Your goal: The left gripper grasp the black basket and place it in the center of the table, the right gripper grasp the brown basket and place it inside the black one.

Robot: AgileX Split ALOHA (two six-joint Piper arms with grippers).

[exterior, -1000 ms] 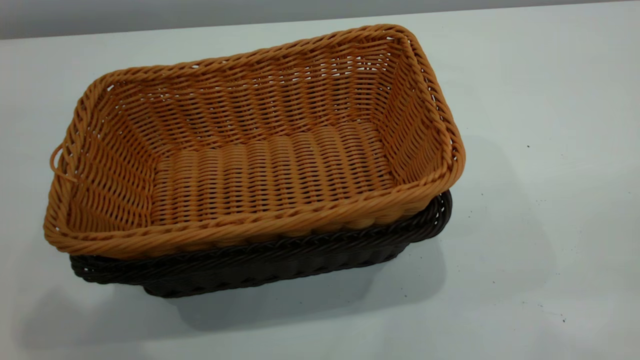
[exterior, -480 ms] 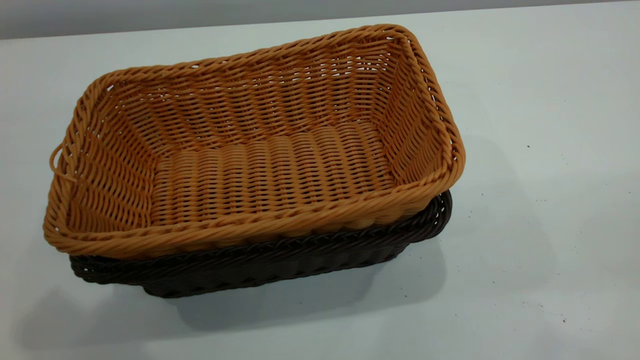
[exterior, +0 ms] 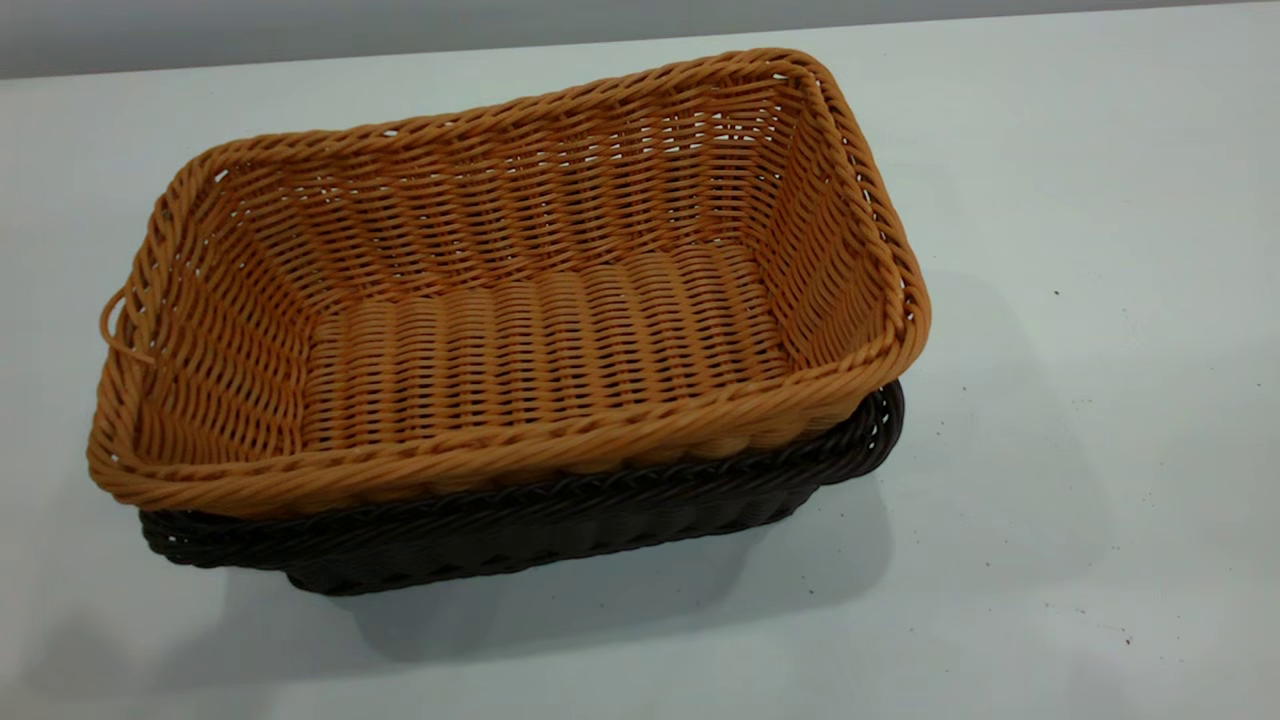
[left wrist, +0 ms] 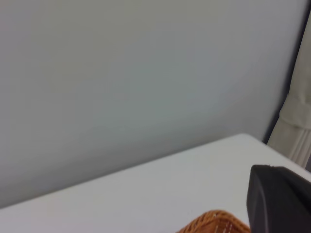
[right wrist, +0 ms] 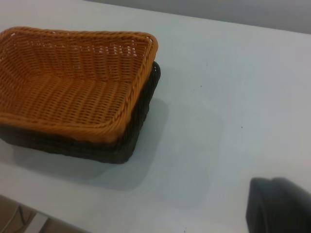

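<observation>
The brown basket (exterior: 520, 290) sits nested in the black basket (exterior: 560, 525), long axes seemingly left-right.

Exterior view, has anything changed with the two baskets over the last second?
Nothing visibly changed. The brown basket sits nested in the black basket at the same spot and angle on the table, and no gripper shows in the exterior view.
</observation>
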